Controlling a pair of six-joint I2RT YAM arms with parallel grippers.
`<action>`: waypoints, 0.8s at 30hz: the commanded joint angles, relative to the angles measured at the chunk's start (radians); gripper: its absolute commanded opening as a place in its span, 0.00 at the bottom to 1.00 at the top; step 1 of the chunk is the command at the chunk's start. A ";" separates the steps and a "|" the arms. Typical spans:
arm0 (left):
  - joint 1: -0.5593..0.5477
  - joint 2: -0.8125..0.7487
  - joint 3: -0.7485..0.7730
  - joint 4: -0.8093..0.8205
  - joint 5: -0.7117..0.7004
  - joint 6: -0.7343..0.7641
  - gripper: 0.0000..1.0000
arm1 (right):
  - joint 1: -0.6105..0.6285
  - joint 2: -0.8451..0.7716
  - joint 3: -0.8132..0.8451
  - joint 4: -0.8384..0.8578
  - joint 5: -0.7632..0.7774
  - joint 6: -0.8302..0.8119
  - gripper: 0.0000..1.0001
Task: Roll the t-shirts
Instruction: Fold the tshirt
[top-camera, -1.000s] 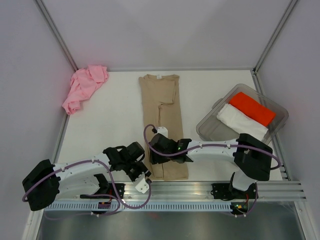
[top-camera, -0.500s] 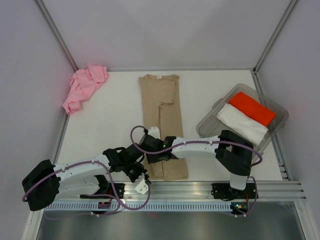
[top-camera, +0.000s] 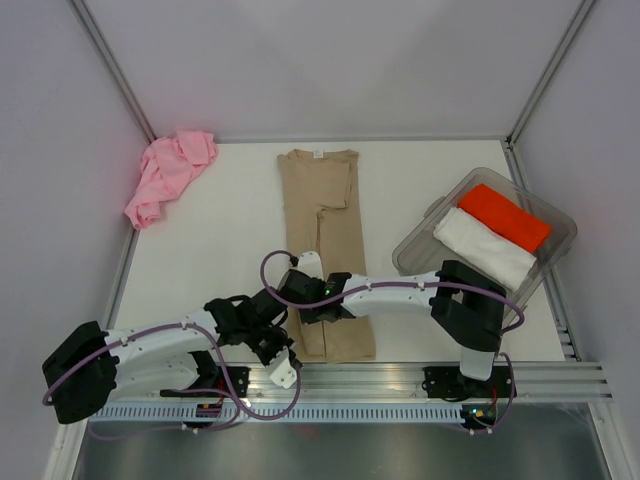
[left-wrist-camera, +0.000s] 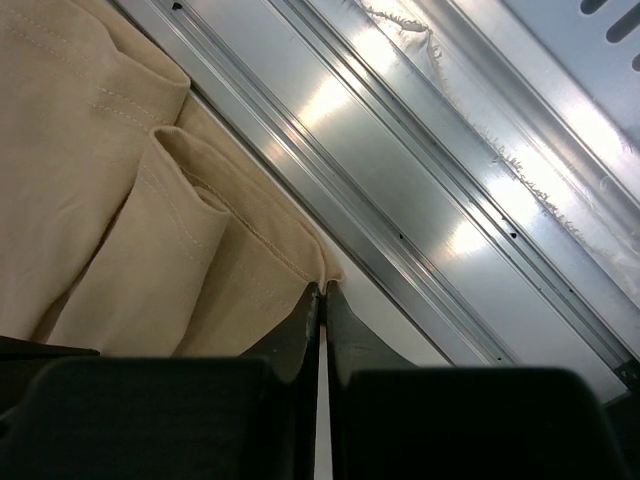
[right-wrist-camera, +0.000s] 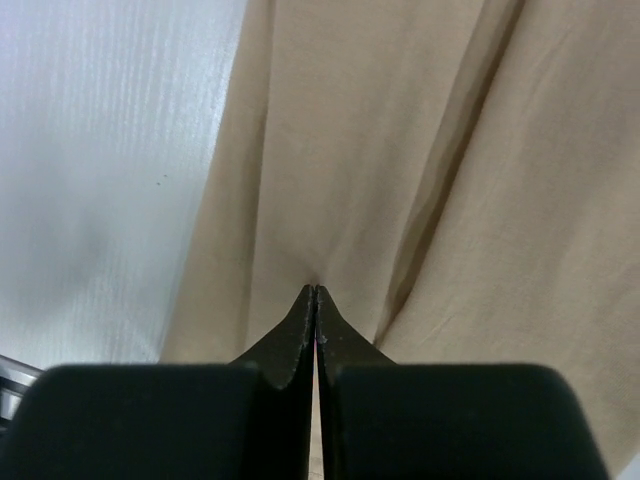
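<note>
Tan t-shirt (top-camera: 325, 215) pinched by left gripper (left-wrist-camera: 322, 292), right gripper (right-wrist-camera: 315, 292).

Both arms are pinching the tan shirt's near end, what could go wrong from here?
The left jaws hold only a corner of the tan t-shirt beside the metal rail; it may slip out. The right jaws pinch a small pucker near the same left edge, so the roll might start crooked.

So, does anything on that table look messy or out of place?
Yes: the pink shirt lies crumpled in the far left corner, while the tan shirt is folded into a neat long strip. The clear bin at the right also sits slanted rather than square.
</note>
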 joint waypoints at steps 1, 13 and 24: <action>-0.010 -0.007 -0.004 0.018 0.018 -0.038 0.02 | 0.050 -0.037 -0.033 -0.022 0.041 0.022 0.00; -0.008 -0.027 -0.007 0.018 0.013 -0.046 0.02 | 0.007 -0.210 -0.192 0.076 0.005 0.050 0.00; -0.008 -0.042 0.001 0.018 0.021 -0.103 0.02 | 0.050 -0.110 -0.065 0.101 -0.069 -0.056 0.44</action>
